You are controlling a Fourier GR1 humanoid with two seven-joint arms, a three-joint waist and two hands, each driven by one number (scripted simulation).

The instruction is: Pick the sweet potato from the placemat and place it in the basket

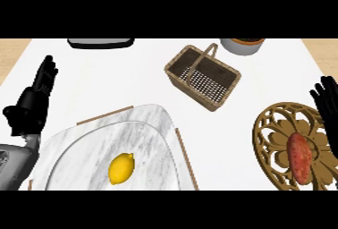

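Seen from above, a white counter (132,85). At near right, a sweet potato (300,156) lying on a round gold openwork placemat (271,134). Just beyond, right hand (327,100), fingers spread, holding nothing, not touching it. Wicker basket (203,77) with handle, far centre, well apart. Left hand (36,96) resting open at left edge. Lemon (121,168) on marble tray (99,147), near left. Likely the reach step; next, lowering the right hand and closing round the sweet potato.

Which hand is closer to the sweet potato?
The right hand. It hovers just above and right of the sweet potato on the placemat. The left hand rests open far across the counter, at the left edge.
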